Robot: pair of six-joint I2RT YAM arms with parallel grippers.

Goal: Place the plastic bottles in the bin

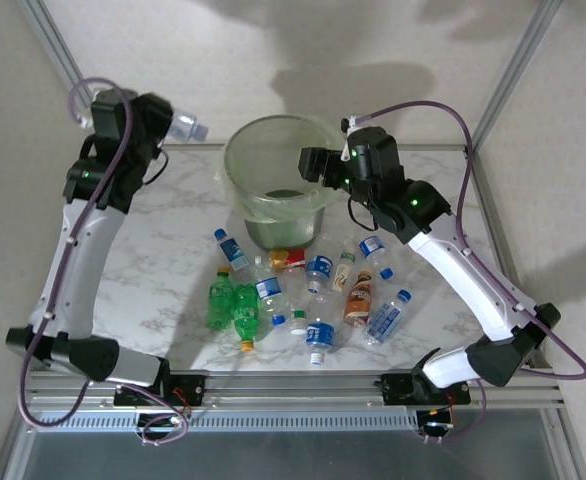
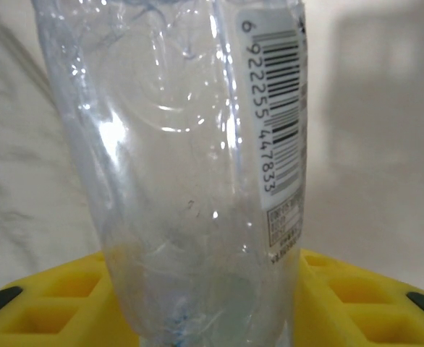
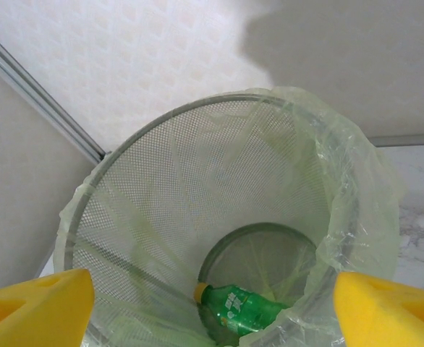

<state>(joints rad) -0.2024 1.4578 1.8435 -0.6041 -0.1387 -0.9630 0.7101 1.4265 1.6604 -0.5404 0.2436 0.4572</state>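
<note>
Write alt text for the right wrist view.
A green bottle with a yellow cap lies at the bottom of a grey mesh bin lined with a pale green bag, seen from above. The right end effector's yellow fingertips stand wide apart at the lower corners.

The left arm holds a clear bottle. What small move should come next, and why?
Probably the left end effector should carry its clear bottle rightward until it is over the bin. The bottle is gripped between the yellow pads, but in the top view it is left of the bin's rim. The right end effector stands open above the bin, so it may need to make room.
</note>
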